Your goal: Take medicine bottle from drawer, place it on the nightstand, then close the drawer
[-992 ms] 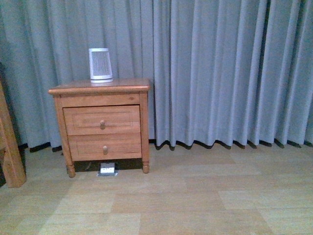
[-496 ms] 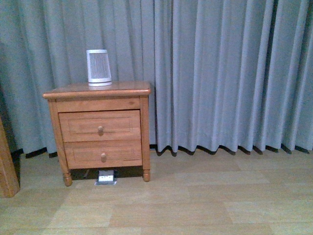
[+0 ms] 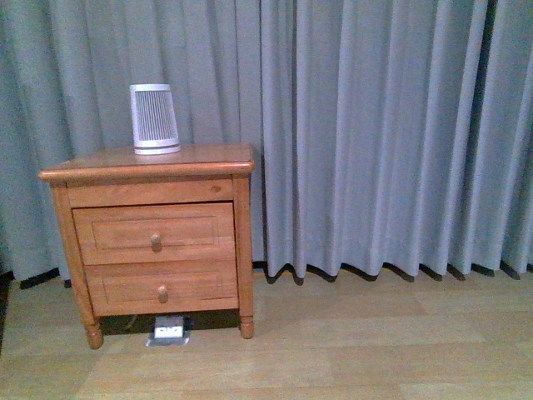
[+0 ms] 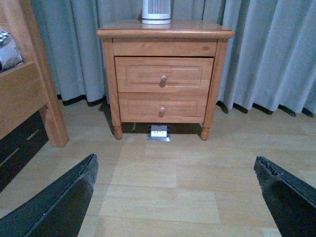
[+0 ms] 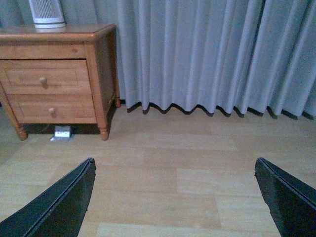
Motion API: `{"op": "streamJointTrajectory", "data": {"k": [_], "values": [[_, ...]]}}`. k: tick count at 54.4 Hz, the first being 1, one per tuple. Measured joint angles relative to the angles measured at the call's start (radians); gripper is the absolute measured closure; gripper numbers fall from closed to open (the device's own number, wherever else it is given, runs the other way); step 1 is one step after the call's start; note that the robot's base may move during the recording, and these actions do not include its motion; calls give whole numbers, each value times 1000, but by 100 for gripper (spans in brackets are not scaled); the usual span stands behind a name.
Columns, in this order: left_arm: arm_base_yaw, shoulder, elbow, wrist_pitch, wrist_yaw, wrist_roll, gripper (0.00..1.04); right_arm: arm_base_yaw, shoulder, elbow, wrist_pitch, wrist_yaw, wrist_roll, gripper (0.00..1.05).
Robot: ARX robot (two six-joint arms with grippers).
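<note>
Nightstand (image 3: 150, 193) stands at the left on the wood floor (image 3: 375, 350), backed by a grey curtain (image 3: 375, 133). Its upper drawer (image 3: 117, 235) is shut flush, and so is the lower drawer (image 3: 117, 289). A white slatted cylinder (image 3: 154, 118) sits upright at the back of the tabletop. Left fingers (image 4: 69, 202) and right fingers (image 5: 64, 202) are spread wide apart above the floor, well short of the cabinet. A round knob (image 3: 155, 240) sits at the drawer's centre.

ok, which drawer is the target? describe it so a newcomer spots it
Find the orange-brown wooden nightstand against the grey curtain, with a white ribbed cylinder on top. It has two stacked knobbed drawers. The target is the upper wooden drawer, shut, slightly taller than the lower drawer.
</note>
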Motion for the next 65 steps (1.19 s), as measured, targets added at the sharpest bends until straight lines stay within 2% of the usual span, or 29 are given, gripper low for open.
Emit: {"op": "streamJointTrajectory", "data": {"k": [65], "values": [[0, 0, 0, 0, 0, 0, 7, 0, 0, 0, 0, 0, 0, 7]]}}
